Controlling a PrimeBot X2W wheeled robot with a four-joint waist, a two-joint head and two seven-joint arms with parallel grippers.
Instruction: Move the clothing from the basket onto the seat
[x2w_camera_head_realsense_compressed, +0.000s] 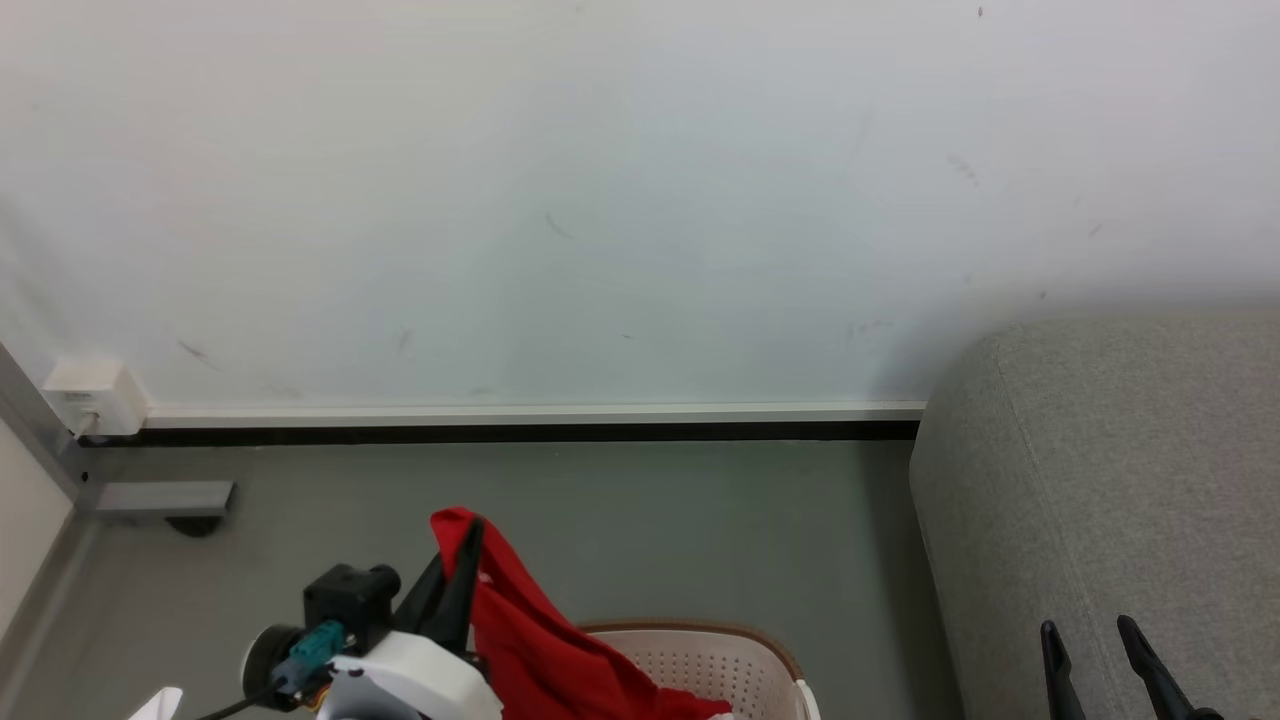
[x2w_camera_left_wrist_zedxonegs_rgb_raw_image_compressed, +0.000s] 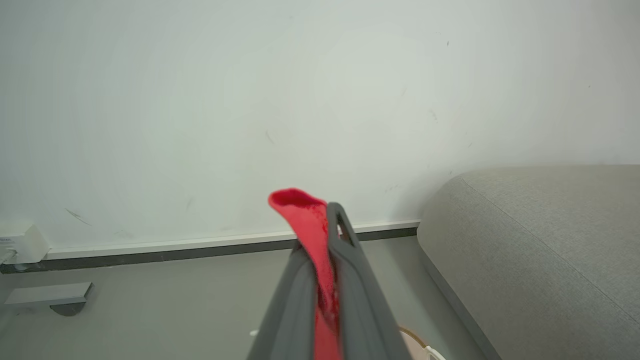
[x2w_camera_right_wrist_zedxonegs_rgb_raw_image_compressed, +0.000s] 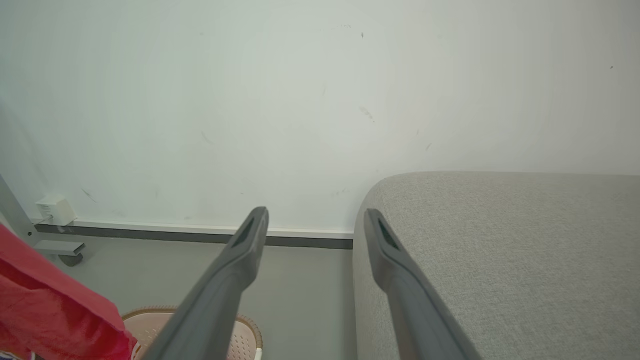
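Light is bright, even and diffuse in all three views. The white wall (x2w_camera_head_realsense_compressed: 640, 200) reads pale with a faint green-grey cast and shades a little greyer toward the picture edges. A soft shadow lies on the floor (x2w_camera_head_realsense_compressed: 700, 530) along the foot of the seat (x2w_camera_head_realsense_compressed: 1120, 480). In the left wrist view the left tool (x2w_camera_left_wrist_zedxonegs_rgb_raw_image_compressed: 320, 235) and the clothing (x2w_camera_left_wrist_zedxonegs_rgb_raw_image_compressed: 300, 210) it pinches sit close to the lens and look soft-edged. The right tool (x2w_camera_right_wrist_zedxonegs_rgb_raw_image_compressed: 315, 215) blurs toward the bottom edge. The skirting (x2w_camera_left_wrist_zedxonegs_rgb_raw_image_compressed: 200, 245) slants in the left wrist view.
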